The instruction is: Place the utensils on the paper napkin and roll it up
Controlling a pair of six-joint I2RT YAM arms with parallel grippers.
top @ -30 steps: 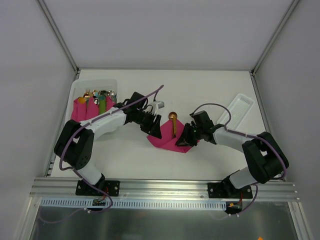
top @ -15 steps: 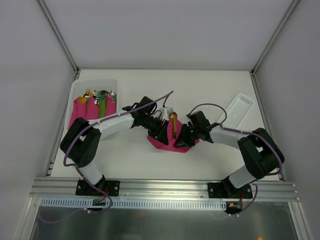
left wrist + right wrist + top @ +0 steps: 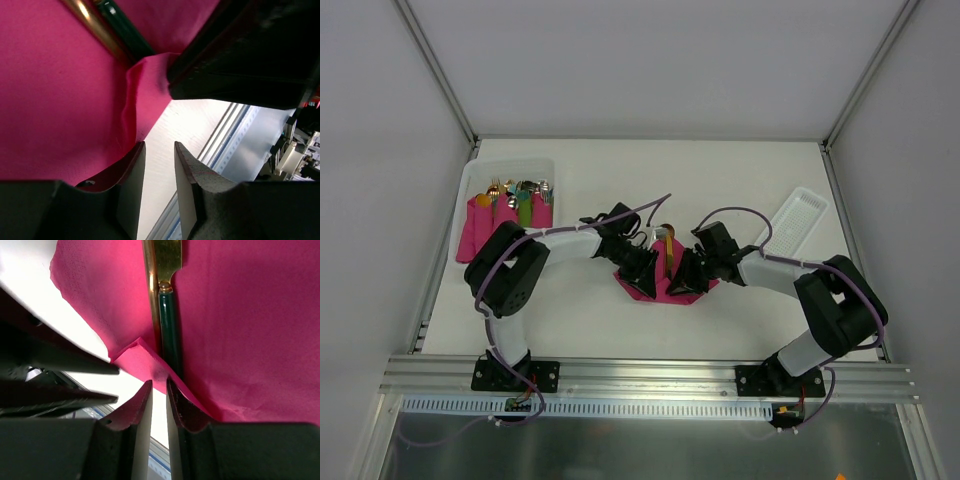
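The thin magenta-pink paper napkin [image 3: 250,315] lies at mid-table with the slim gold-copper utensils [image 3: 167,257] along its middle, one joined to a dark green handle. The left gripper [image 3: 159,150] hangs over the napkin's near edge, its jaws a narrow slit with bare table showing between them. The right gripper [image 3: 159,384] is almost closed at a lifted fold of paper; whether it pinches the paper cannot be told. A clear plastic bin [image 3: 510,168] of pink cutlery bundles sits far left, and a white slotted tray [image 3: 798,215] far right. A second ago the claws flanked the napkin; now they nearly meet.
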